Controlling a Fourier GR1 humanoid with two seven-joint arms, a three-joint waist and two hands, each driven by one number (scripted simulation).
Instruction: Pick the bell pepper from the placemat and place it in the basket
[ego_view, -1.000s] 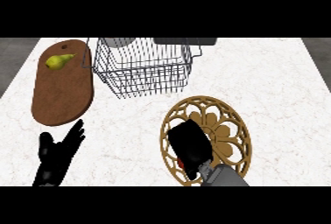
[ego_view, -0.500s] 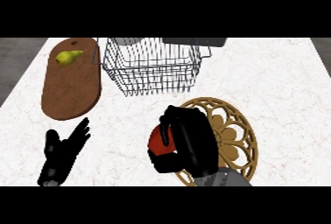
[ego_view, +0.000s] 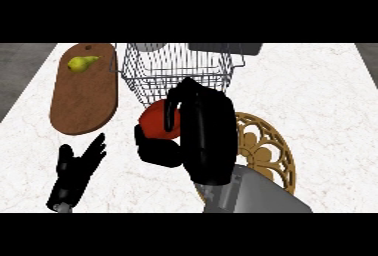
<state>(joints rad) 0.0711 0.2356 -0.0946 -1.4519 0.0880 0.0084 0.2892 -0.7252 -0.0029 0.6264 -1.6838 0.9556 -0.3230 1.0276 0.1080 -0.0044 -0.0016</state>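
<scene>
A red bell pepper (ego_view: 158, 120) is held up off the counter in my right hand (ego_view: 203, 137), whose fingers and thumb curl round it and hide much of it. The hand hangs just in front of the wire basket (ego_view: 173, 67), which stands at the back middle of the counter. The round wicker placemat (ego_view: 267, 150) lies to the right, partly hidden behind my right forearm. My left hand (ego_view: 77, 170) rests open at the lower left, fingers up.
A brown wooden cutting board (ego_view: 85, 92) lies at the back left with a yellow-green pear (ego_view: 81, 63) on its far end. A dark object (ego_view: 225, 48) sits behind the basket. The counter's left edge runs beside the board.
My right hand has lifted the pepper off the placemat and carried it up and left towards the basket. The left hand has stayed put.
</scene>
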